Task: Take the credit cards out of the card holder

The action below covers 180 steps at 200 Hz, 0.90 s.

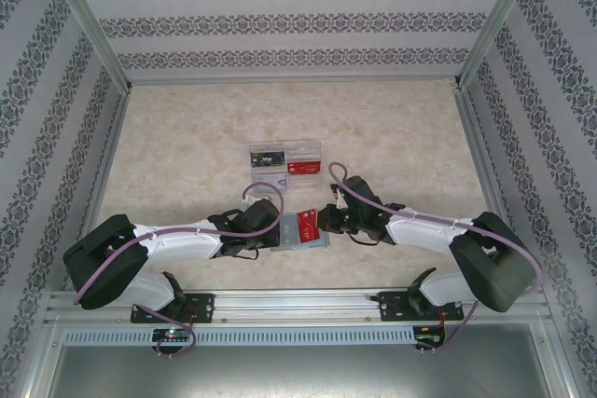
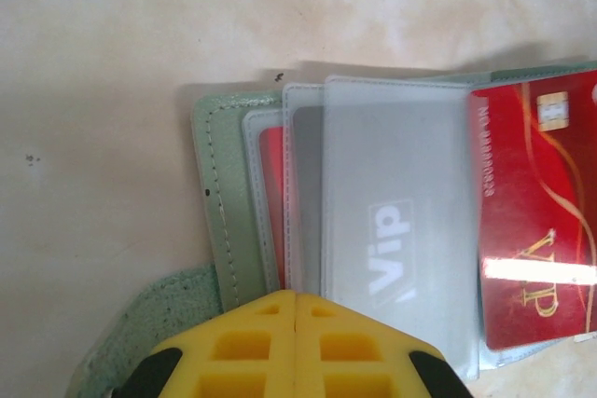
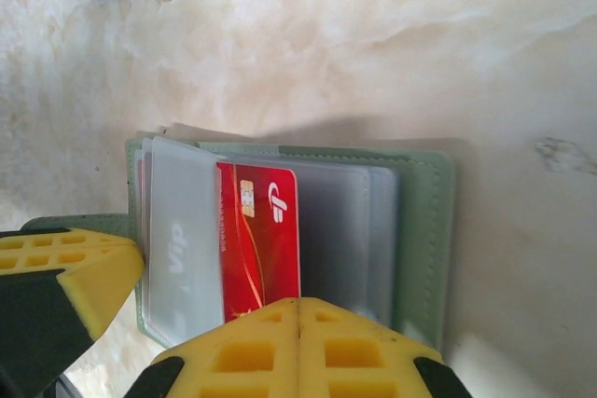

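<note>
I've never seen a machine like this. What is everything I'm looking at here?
card holder: one, grey-green, lying open on the table between the two grippers
sleeves: several, clear, fanned inside the holder
red cards: at least two, one tucked in a sleeve, one out of its sleeve
tray: one, clear plastic, beyond the holder
dark card: one, in the tray's left side
loose red card: one, in the tray's right side
table: one, beige marble pattern
walls: three, grey-patterned stripes
left gripper: one, yellow fingers shut, at the holder's edge
right gripper: one, yellow fingers shut, at the opposite edge
</note>
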Motion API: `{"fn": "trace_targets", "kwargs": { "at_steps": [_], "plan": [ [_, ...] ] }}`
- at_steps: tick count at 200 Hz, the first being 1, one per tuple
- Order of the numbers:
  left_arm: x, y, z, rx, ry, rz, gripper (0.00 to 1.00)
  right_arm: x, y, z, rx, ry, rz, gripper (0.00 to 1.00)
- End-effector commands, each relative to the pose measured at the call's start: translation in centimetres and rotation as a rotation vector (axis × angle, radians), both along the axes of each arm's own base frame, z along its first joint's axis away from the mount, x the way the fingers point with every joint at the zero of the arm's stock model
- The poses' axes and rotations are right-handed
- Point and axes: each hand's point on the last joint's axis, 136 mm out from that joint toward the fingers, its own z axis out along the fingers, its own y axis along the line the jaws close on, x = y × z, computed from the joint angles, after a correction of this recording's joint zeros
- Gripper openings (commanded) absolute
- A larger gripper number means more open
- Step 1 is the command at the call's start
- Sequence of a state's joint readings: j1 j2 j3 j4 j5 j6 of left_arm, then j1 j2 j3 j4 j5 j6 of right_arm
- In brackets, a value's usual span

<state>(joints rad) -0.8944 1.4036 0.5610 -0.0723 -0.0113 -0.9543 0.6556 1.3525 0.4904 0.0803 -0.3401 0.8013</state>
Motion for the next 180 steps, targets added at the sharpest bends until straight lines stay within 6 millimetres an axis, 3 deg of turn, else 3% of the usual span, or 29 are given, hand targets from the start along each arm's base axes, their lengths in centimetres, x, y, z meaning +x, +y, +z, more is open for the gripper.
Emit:
{"fn": "trace_targets", "kwargs": {
  "at_steps": [1, 50, 70, 100, 119, 151, 180],
  "plan": [
    [-0.1, 1.4, -0.6, 0.066, 0.031, 0.025, 0.0, -0.5, -0.9, 1.0, 0.0, -0.031, 0.02, 0.0],
    [0.4, 0.4, 1.6, 0.014, -0.008, 0.003, 0.0, -0.5, -1.8, 5.1, -0.021, -0.176, 0.076, 0.0],
    [0.7, -0.2, 3.2, -0.023, -0.043, -0.012, 0.07, -0.3, -2.0, 7.2, -0.039, -0.258, 0.108, 0.0],
    [1.0, -0.2, 5.9, -0.079, -0.111, -0.015, 0.31, 0.4, -2.0, 9.9, -0.082, -0.391, 0.149, 0.0],
    [0.9, 0.4, 7.4, -0.105, -0.16, -0.007, 0.54, 0.6, -1.6, 11.1, -0.157, -0.489, 0.205, 0.0],
    [0.2, 2.5, 9.2, -0.138, -0.236, 0.018, 0.84, 1.0, -0.3, 12.2, -0.276, -0.64, 0.337, 0.0],
    [-0.8, 5.0, 10.0, -0.149, -0.301, 0.05, 1.0, 1.3, 0.8, 13.1, -0.373, -0.741, 0.438, 0.0]
  ]
}}
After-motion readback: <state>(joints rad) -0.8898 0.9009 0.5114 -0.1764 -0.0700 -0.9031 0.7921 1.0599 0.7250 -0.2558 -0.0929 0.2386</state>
